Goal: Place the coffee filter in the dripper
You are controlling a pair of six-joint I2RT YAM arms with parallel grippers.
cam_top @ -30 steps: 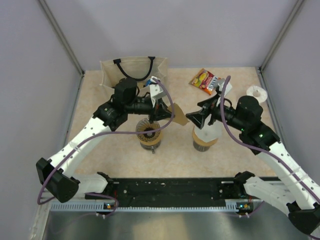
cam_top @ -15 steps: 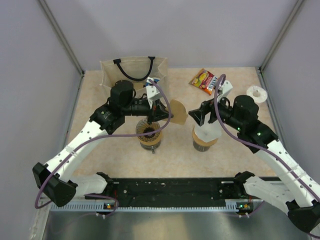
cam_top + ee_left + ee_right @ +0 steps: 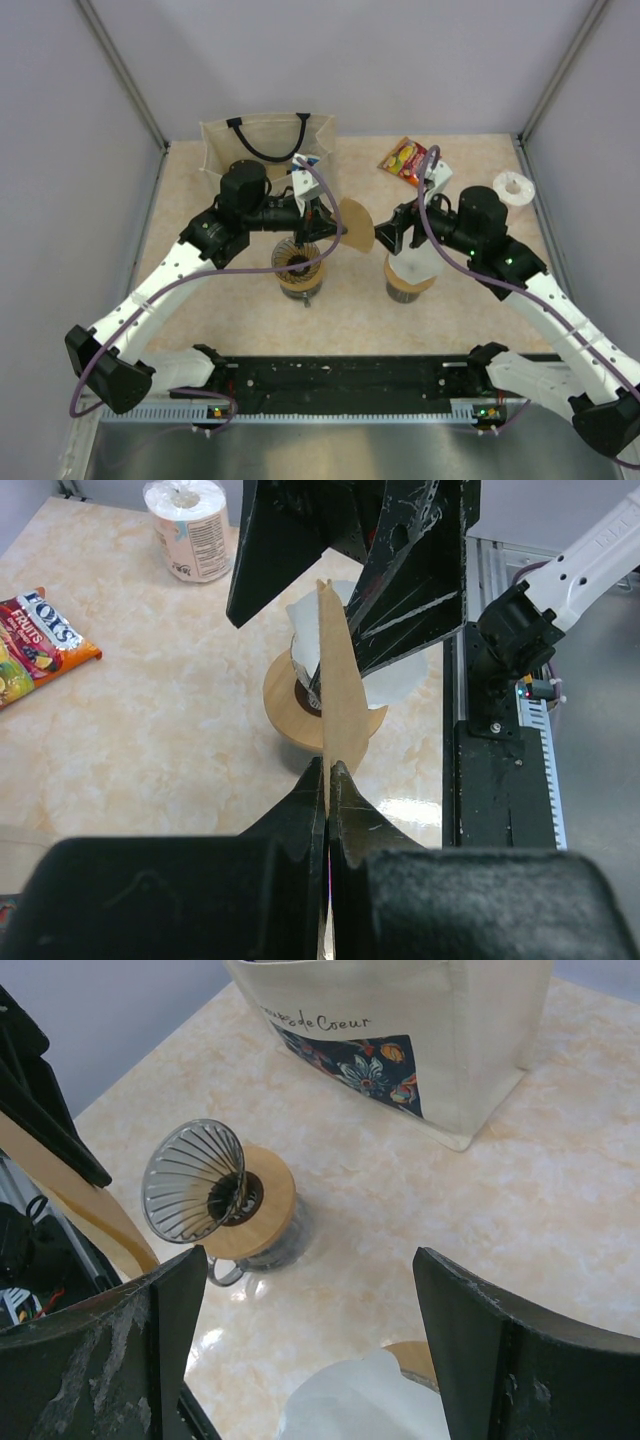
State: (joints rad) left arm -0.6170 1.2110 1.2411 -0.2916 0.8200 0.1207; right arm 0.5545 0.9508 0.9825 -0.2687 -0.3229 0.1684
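Observation:
My left gripper (image 3: pixel 338 228) is shut on a tan paper coffee filter (image 3: pixel 358 222) and holds it in the air, edge-on in the left wrist view (image 3: pixel 336 695). The dripper (image 3: pixel 297 262), a dark ribbed cone in a tan ring on a glass cup, stands just below and left of the filter; in the right wrist view it (image 3: pixel 195 1182) is empty. My right gripper (image 3: pixel 385 238) is open, close to the filter's right edge, above a white translucent cone (image 3: pixel 412 262). The filter shows left of the right gripper's left finger (image 3: pixel 70 1195).
A cream tote bag (image 3: pixel 265 140) stands at the back left. A candy bag (image 3: pixel 408 160) and a white paper roll (image 3: pixel 515 186) lie at the back right. A black rail (image 3: pixel 350 375) runs along the near edge. Grey walls enclose the table.
My left gripper held the filter almost still. My right gripper moved left toward the filter's edge and stays open.

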